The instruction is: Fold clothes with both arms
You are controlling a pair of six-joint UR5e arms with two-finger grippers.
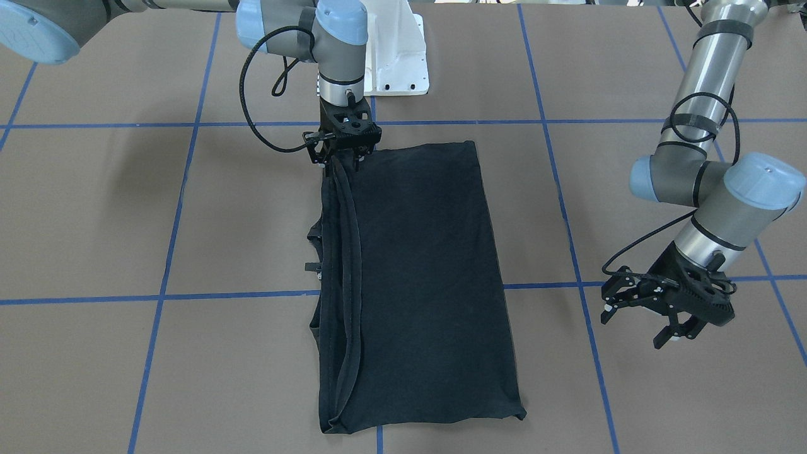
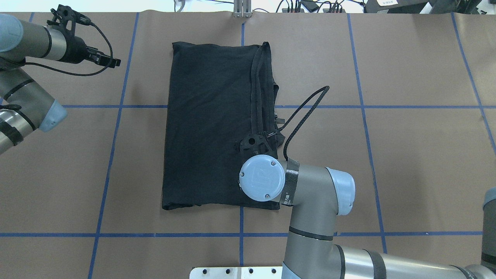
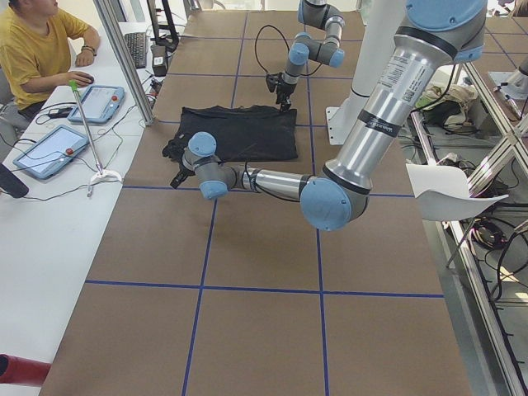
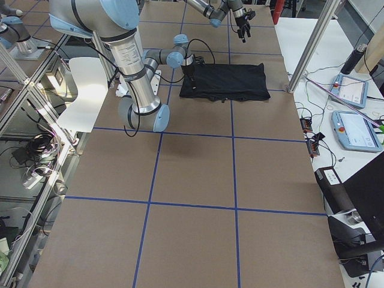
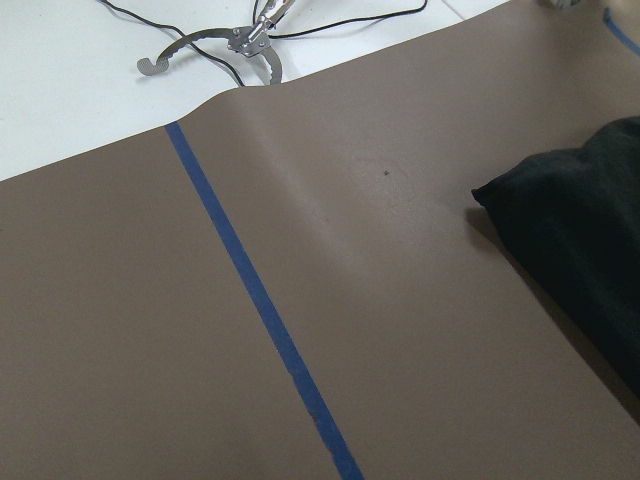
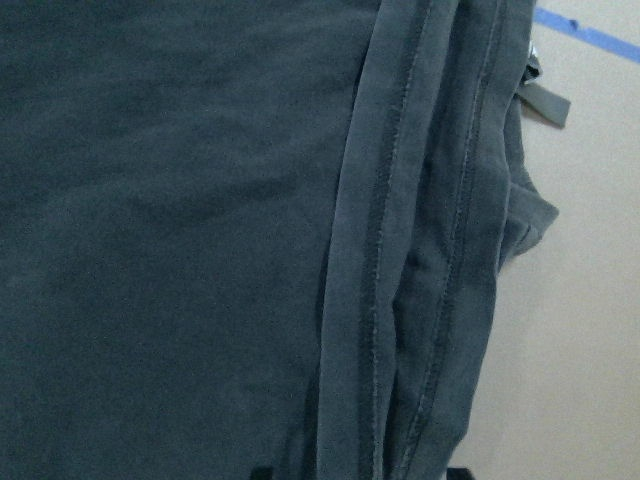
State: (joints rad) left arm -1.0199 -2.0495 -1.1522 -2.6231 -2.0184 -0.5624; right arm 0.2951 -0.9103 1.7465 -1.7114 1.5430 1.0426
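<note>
T-shirt (image 2: 209, 128) mid table (image 2: 407, 155), R end effector (image 1: 343, 165) atop

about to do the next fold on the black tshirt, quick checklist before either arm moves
1. T-shirt lies flat as a long rectangle: ok.
2. Right end effector is over the stacked hem edges at the shirt's robot-side corner: ok.
3. Right end effector is closed on the fabric: not ok; in the wrist view the fingertips stand apart, either side of the hems.
4. Left end effector is open: ok.
5. Left end effector is at the shirt: not ok; it hangs off to the side, apart from the cloth.
6. How many layers the right would catch: cannot tell.
</note>
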